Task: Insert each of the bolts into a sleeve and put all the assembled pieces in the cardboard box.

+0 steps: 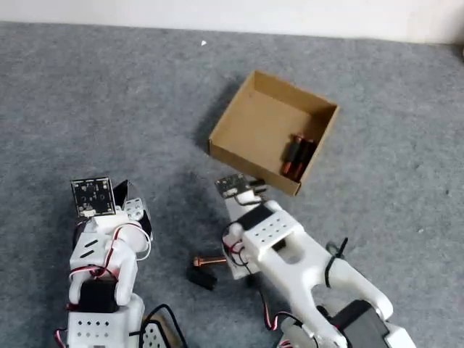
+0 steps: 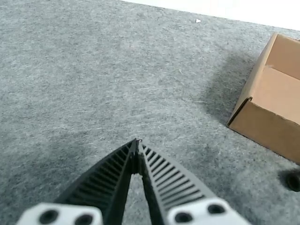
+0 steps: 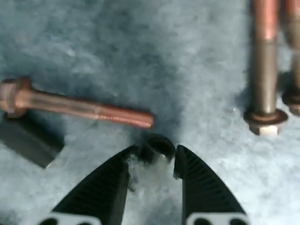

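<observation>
My right gripper (image 3: 155, 153) is open, low over the grey carpet. Its tips stand close on either side of a small dark round sleeve (image 3: 158, 144) seen end-on. A copper bolt (image 3: 79, 108) lies just beyond the tips, with a black sleeve (image 3: 30, 140) beside its head. The same bolt (image 1: 212, 260) and black sleeve (image 1: 201, 278) lie left of the right arm (image 1: 275, 235). Two more bolts (image 3: 265, 70) lie off to the side. The cardboard box (image 1: 250, 165) holds assembled pieces (image 1: 297, 158). My left gripper (image 2: 137, 157) is shut and holds nothing.
Grey carpet covers the whole work area. The left arm (image 1: 101, 261) sits at the near left, its gripper (image 1: 122, 193) pointing away over bare carpet. From the left wrist, the box's corner (image 2: 267, 129) stands farther off. A white wall edge runs along the back.
</observation>
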Controlling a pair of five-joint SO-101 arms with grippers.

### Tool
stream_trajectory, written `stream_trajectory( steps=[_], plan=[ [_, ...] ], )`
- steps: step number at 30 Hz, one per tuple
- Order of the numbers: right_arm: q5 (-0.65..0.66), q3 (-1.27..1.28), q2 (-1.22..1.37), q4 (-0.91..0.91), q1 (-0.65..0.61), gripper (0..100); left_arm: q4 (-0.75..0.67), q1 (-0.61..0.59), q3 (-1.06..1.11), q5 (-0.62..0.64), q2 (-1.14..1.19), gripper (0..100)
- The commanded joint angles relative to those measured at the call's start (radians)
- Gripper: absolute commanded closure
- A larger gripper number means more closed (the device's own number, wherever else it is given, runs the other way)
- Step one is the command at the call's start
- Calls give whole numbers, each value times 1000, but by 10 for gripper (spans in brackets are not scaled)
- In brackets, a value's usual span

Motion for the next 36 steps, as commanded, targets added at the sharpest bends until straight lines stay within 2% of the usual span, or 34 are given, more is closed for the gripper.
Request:
stream_trajectory(
  steps=[1, 4, 6, 7, 9, 14, 18, 22, 29, 33, 36],
  plan=[
    [-8, 41, 59, -90, -7, 881, -23, -15, -4, -3, -10, 993],
    [-5, 45, 130, -73, 7, 885, -23, -15, -4, -3, -10, 993],
    [2, 45, 147, -68, 28, 932, -23, -15, -4, -3, -10, 993],
    [28, 45, 143, -68, 36, 981, -23, -15, -4, -3, -10, 993],
    [109, 45, 119, -64, 47, 986, -23, -15, -4, -3, -10, 993],
    [135, 53, -67, -64, 107, 994, -25, -16, 4, -3, -10, 993],
    [258, 51, -257, -77, 173, 994, -26, -16, 7, -3, -10, 993],
    [272, 87, -349, -182, 196, 994, -26, -16, 7, -3, -10, 993],
    [273, 111, -171, -234, 193, 983, -26, -16, 8, -3, -10, 993],
    [272, 61, -38, -232, 191, 896, -26, -16, 10, -3, -10, 993],
    [272, 21, -10, -232, 191, 885, -26, -16, 10, -3, -10, 993]
  ],
)
